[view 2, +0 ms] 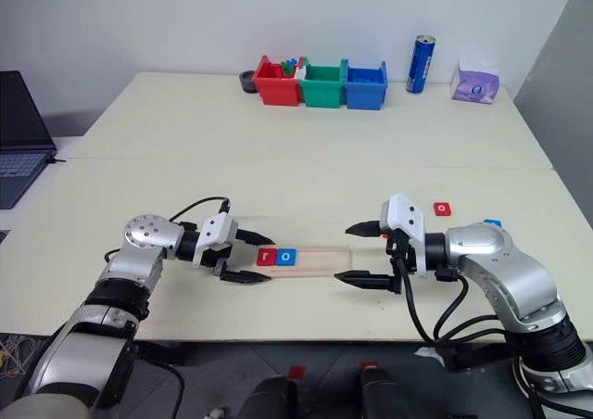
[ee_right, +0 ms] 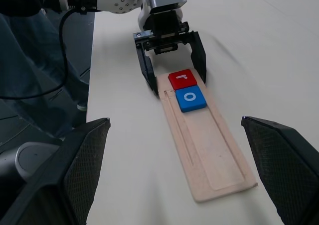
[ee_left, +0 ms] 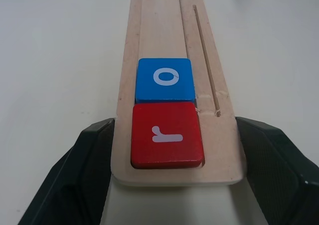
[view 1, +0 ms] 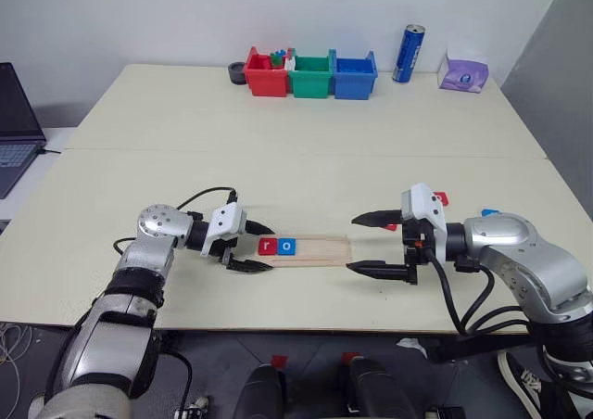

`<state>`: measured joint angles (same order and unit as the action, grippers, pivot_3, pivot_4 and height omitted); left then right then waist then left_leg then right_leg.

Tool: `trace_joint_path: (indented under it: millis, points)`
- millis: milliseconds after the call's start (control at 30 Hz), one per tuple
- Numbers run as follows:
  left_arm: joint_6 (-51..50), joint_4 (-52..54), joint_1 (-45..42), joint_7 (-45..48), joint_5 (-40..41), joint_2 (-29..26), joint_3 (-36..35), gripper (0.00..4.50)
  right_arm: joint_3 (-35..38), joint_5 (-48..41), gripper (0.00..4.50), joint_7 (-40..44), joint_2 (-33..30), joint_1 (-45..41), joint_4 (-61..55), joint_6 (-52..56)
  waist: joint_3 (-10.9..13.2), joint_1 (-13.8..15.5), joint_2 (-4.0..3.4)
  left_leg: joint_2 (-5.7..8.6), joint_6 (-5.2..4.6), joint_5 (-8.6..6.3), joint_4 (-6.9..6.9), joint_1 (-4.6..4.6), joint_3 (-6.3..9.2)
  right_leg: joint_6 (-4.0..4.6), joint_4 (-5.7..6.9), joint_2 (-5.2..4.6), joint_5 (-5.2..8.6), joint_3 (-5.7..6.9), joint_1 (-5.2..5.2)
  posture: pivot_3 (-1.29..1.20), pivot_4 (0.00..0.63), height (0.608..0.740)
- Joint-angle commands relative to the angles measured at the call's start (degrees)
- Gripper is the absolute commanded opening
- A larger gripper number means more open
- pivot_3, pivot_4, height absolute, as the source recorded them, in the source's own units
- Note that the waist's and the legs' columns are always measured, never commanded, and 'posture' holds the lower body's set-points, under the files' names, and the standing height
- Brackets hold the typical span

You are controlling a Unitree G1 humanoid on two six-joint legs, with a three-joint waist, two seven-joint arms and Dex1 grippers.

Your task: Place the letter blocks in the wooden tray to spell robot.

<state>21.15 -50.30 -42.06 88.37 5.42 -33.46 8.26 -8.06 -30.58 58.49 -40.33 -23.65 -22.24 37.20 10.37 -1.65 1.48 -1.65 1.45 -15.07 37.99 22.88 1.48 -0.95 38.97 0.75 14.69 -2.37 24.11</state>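
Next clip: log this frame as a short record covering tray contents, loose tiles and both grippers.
wooden tray: held by the left gripper, between the grippers
in tray: red r block and blue o block, touching, at the left gripper's end
rest of tray: bare
left gripper: shut on the tray's end
right gripper: open, at the opposite end, not touching
loose: red tile, blue tile, beyond the right gripper
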Motion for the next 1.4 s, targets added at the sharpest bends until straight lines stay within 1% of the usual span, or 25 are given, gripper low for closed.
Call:
trace_joint_path:
  millis: [33, 300, 667, 733, 767, 800, 1067, 1167, 1267, 1400]
  points:
    - [3.44, -3.91, -2.64, 0.53, -1.42, 1.05, 0.61, 3.38, 1.99, -1.24, 4.50, -0.36, -0.18, -0.44, -1.34, 0.21, 0.00, 0.00, 0.00, 0.00, 0.00, 0.00, 0.00, 0.00, 0.00, 0.00, 0.00, 0.00, 0.00, 0.00, 0.00, 0.00, 0.150, 0.740]
    - [6.85, -9.86, -6.44, -0.11, -3.39, 3.30, 0.68, 3.38, 2.73, -1.99, 4.50, -1.94, 0.16, -0.10, -2.67, 1.78, 0.00, 0.03, 0.01, 0.01, 0.00, 0.00, 0.02, 0.02, 0.01, 0.00, 0.01, 0.00, 0.00, 0.01, 0.00, 0.00, 0.150, 0.740]
    - [9.09, -12.51, -8.02, 0.57, -4.25, 3.31, 0.33, 3.38, 2.89, -2.74, 4.50, -3.43, 0.51, -0.20, -3.30, 2.92, 0.00, 0.00, 0.01, 0.00, 0.00, 0.00, 0.02, 0.01, 0.02, 0.00, 0.02, 0.00, 0.00, 0.01, 0.00, 0.00, 0.150, 0.740]
    - [9.72, -12.74, -8.24, 0.19, -4.42, 3.29, 0.27, 4.12, 2.75, -2.76, 4.50, -3.54, 0.62, -0.44, -3.10, 2.90, 0.00, -0.01, 0.01, 0.00, 0.00, 0.00, 0.02, 0.01, 0.02, 0.00, 0.03, 0.00, 0.00, 0.01, 0.00, 0.00, 0.150, 0.740]
    - [9.85, -12.86, -8.33, 0.06, -4.52, 3.30, 0.20, 4.41, 2.69, -2.83, 4.50, -3.61, 0.62, -0.52, -3.04, 2.89, 0.00, 0.00, 0.01, 0.00, 0.00, 0.00, 0.02, 0.01, 0.02, 0.00, 0.03, 0.01, 0.00, 0.01, 0.00, 0.00, 0.150, 0.740]
    - [10.04, -13.00, -8.45, -0.15, -4.66, 3.28, 0.11, 4.46, 2.63, -2.90, 4.50, -3.67, 0.66, -0.67, -2.95, 2.90, 0.00, 0.00, 0.01, 0.00, 0.00, 0.00, 0.02, 0.01, 0.03, 0.00, 0.03, 0.01, 0.00, 0.01, 0.00, 0.00, 0.150, 0.740]
    - [10.08, -12.65, -8.72, -1.49, -4.40, 2.69, -0.87, 4.46, 2.37, -3.00, 4.50, -3.93, 1.00, -1.20, -2.61, 3.24, 0.00, 0.00, 0.01, 0.00, 0.00, 0.00, 0.02, 0.01, 0.02, 0.00, 0.03, 0.01, 0.00, 0.01, 0.00, 0.00, 0.150, 0.740]
    - [9.34, -9.97, -8.13, -0.32, -2.96, 2.00, -1.47, 4.46, 2.42, -3.04, 4.50, -4.13, 1.21, -1.27, -2.54, 3.44, 0.00, 0.00, 0.01, 0.00, 0.00, 0.00, 0.02, 0.02, 0.03, 0.01, 0.03, 0.01, -0.01, 0.01, 0.00, 0.00, 0.150, 0.740]
    - [7.06, -4.93, -6.93, 1.78, -0.71, 0.61, -2.39, 4.46, 2.32, -2.93, 4.50, -4.36, 1.53, -1.18, -2.56, 3.42, 0.00, -0.02, 0.01, -0.01, 0.00, 0.00, 0.02, 0.02, 0.03, 0.01, 0.04, 0.01, -0.01, 0.02, 0.01, 0.00, 0.150, 0.740]
    - [-0.83, 6.66, -3.99, 3.46, 3.02, -2.38, -3.72, 4.46, 2.06, -2.90, 4.50, -4.90, 2.43, -0.92, -2.76, 3.36, 0.00, -0.06, 0.01, -0.02, 0.00, 0.00, 0.01, 0.01, 0.04, 0.02, 0.06, 0.01, -0.01, 0.01, 0.01, 0.00, 0.150, 0.740]
